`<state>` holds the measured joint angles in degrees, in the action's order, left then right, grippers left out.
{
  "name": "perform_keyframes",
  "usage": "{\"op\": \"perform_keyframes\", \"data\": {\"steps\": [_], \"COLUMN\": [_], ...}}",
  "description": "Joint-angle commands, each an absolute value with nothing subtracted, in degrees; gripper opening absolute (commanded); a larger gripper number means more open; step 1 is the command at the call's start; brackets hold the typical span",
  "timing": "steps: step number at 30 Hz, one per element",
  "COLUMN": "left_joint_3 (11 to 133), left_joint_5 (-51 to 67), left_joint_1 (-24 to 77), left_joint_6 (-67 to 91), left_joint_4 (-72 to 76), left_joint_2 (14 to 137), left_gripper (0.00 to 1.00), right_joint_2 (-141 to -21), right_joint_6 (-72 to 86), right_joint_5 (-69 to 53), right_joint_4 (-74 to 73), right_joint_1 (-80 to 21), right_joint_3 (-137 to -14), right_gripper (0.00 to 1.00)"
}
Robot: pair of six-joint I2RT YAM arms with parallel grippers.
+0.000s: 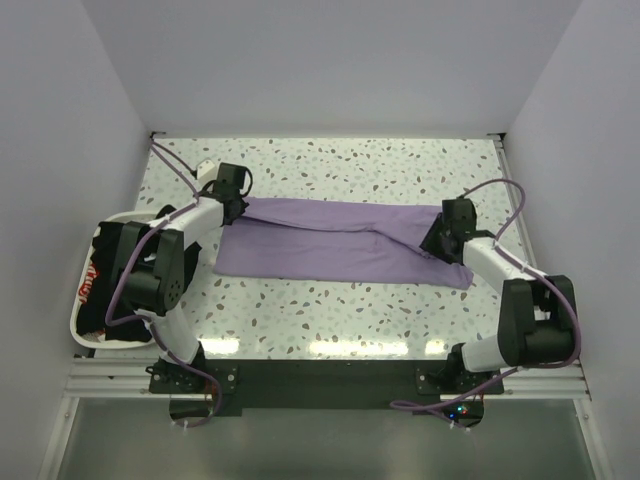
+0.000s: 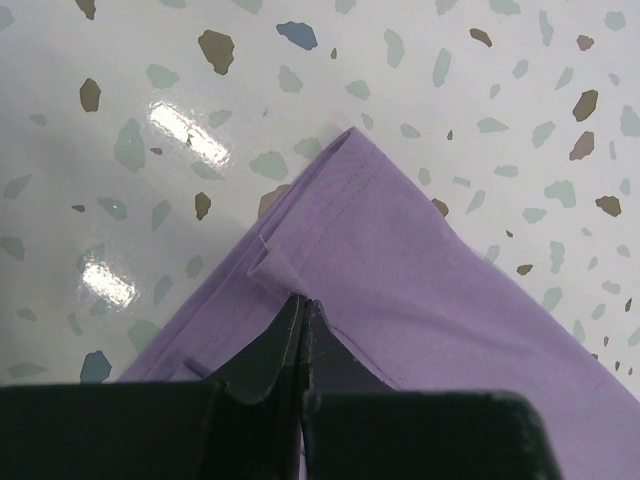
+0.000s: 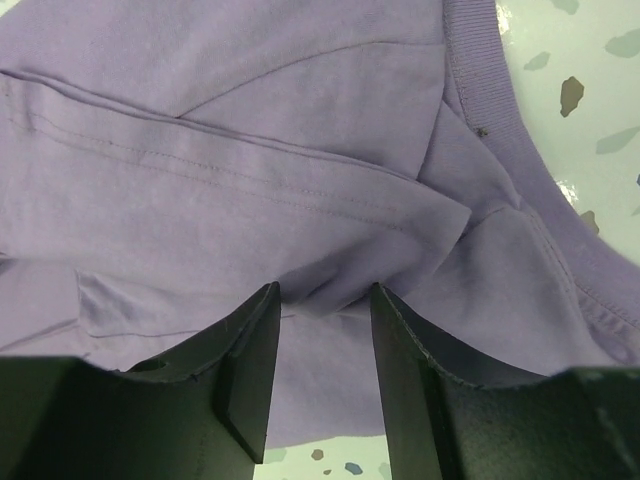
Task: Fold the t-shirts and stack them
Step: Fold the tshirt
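Observation:
A lavender t-shirt (image 1: 340,240) lies folded into a long band across the speckled table. My left gripper (image 1: 232,195) sits at its far left corner. In the left wrist view that gripper (image 2: 302,298) is shut, with the shirt's hemmed edge (image 2: 420,260) pinched at its tips. My right gripper (image 1: 440,235) is over the shirt's right end, near the collar (image 3: 480,70). Its fingers (image 3: 324,290) stand apart, and a loose bulge of the lavender cloth (image 3: 250,130) rests at the tips without being clamped. Black t-shirts (image 1: 120,270), one with a red-and-white print (image 1: 90,285), are heaped at the left.
The black shirts fill a white tray (image 1: 72,318) at the table's left edge, beside the left arm's base. White walls close in the table on the left, far and right sides. A dark strip (image 1: 330,375) runs along the near edge between the arm bases.

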<state>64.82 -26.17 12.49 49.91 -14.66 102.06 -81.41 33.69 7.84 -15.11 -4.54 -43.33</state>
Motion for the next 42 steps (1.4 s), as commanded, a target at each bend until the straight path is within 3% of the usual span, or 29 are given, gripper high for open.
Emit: {"op": "perform_keyframes", "data": {"steps": [1, 11, 14, 19, 30, 42], "left_joint_3": [65.7, 65.6, 65.6, 65.6, 66.4, 64.8], "left_joint_5": [-26.7, -26.5, -26.5, -26.4, -26.8, -26.6], "left_joint_1": [12.0, 11.8, 11.8, 11.6, 10.9, 10.7], "left_joint_6": [49.1, 49.0, 49.0, 48.8, 48.0, 48.5], "left_joint_4": [-13.2, -12.9, -12.9, -12.9, -13.6, -14.0], "left_joint_2": [101.6, 102.2, 102.3, 102.6, 101.8, 100.4], "left_gripper": [0.0, 0.0, 0.0, 0.0, 0.0, 0.0], "right_joint_2": [-82.3, -84.5, -84.9, -84.6, -78.9, -73.9], "right_joint_6": [34.7, 34.9, 34.9, 34.4, 29.7, 28.7], "right_joint_5": [7.5, 8.0, 8.0, 9.1, 16.5, 17.7], "right_joint_4": [-11.1, -9.1, -9.0, -10.4, -22.7, -25.0], "right_joint_1": [-4.4, -4.2, -4.2, -4.2, -4.2, -4.2], "right_joint_3": [-43.0, -42.5, -42.8, -44.3, -53.3, -51.9], "right_gripper": [0.45, 0.48, 0.43, 0.01, 0.0, 0.0]}}
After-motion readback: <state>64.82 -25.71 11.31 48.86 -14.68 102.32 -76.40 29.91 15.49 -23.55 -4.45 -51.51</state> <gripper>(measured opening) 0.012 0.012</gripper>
